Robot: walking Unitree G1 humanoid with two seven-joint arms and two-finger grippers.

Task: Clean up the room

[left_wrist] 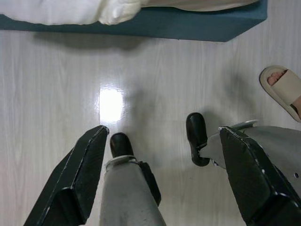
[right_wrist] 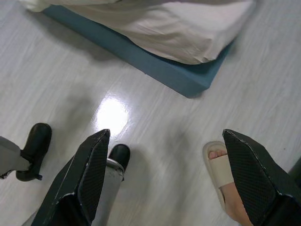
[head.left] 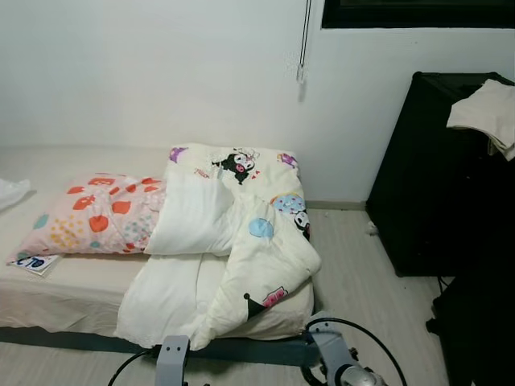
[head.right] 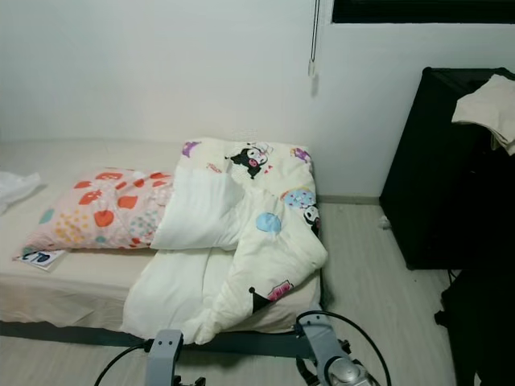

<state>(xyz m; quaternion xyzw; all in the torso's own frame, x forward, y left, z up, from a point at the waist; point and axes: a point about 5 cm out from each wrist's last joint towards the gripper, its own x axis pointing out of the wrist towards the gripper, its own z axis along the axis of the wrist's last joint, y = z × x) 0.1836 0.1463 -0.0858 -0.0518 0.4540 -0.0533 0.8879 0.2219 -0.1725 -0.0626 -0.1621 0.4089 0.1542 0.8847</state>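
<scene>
A low bed (head.left: 80, 289) stands against the white wall. On it lies a crumpled cream duvet (head.left: 241, 241) with cartoon prints, partly hanging over the front edge. Beside it on the left lies a pink pillow (head.left: 96, 213) with red fruit prints. A small booklet (head.left: 36, 264) rests at the pillow's corner. Both arms hang down in front of the bed. My left gripper (left_wrist: 163, 132) is open above the pale wood floor. My right gripper (right_wrist: 165, 134) is open too, near the bed's blue base (right_wrist: 155, 66). Neither holds anything.
A black wardrobe (head.left: 426, 177) stands at the right with a cream garment (head.left: 487, 112) on top. A white cloth (head.left: 12, 191) lies at the bed's far left. A person's foot in a beige slipper (right_wrist: 221, 169) stands to the right of my feet (left_wrist: 120, 143).
</scene>
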